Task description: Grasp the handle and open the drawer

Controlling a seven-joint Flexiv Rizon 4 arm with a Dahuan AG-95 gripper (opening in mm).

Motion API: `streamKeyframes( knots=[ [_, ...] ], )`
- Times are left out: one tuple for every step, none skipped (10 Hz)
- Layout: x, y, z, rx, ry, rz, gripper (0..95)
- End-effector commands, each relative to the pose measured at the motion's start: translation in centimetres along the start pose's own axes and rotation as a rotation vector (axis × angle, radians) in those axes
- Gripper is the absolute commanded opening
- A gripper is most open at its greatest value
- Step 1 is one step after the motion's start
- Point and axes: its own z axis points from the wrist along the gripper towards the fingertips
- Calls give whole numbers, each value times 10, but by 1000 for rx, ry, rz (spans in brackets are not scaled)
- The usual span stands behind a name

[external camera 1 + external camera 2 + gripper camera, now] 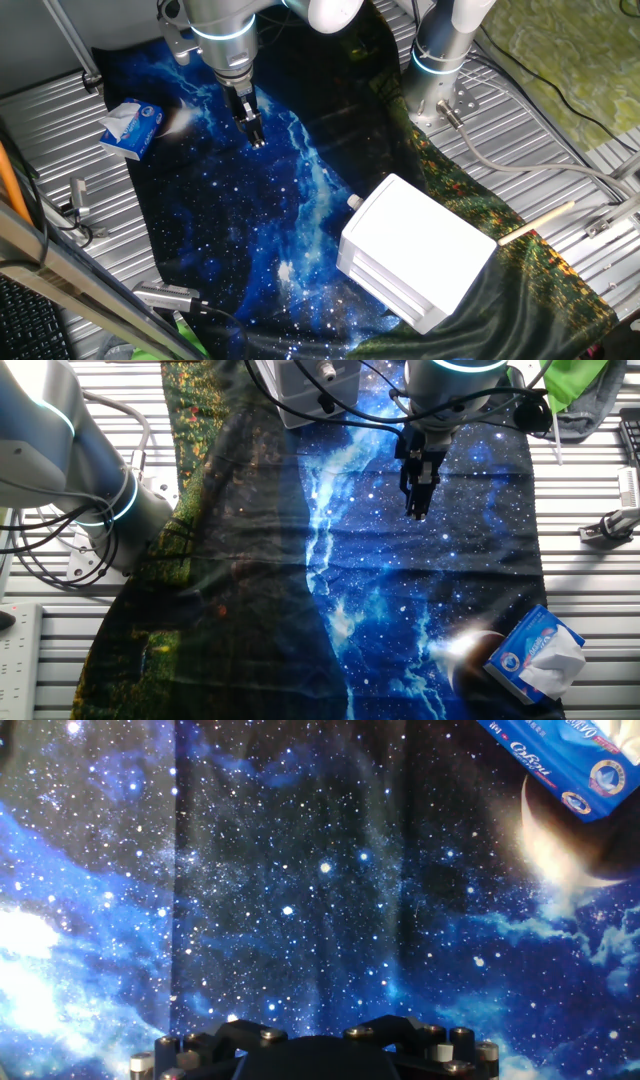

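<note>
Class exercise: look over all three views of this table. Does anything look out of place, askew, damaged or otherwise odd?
Little stands out. The white drawer unit sits skewed to the table's ribs, and the galaxy cloth is rumpled beside it. The tissue pack lies at an angle on the cloth's edge. The gripper hangs over bare cloth, apart from the handle. Nothing looks spilled or damaged.

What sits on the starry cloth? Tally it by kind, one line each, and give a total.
White drawer unit: 1
Knob handle on the unit's face: 1
Blue-and-white tissue pack: 1
Total: 3
The pincer hangs above the starry cloth, apart from all three.
</note>
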Motion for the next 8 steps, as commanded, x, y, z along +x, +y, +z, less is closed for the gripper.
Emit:
streamKeyframes(
  knots=[
    [0, 0, 0, 0, 0, 0, 950],
    [0, 0, 0, -1, 35, -315, 0],
    [0, 0, 0, 5, 36, -316, 0],
    [0, 0, 0, 5, 36, -317, 0],
    [0, 0, 0, 6, 37, -317, 0],
    [0, 0, 0, 6, 37, -317, 0],
    [0, 0, 0, 7, 37, -318, 0],
    [0, 0, 0, 7, 37, -319, 0]
  ],
)
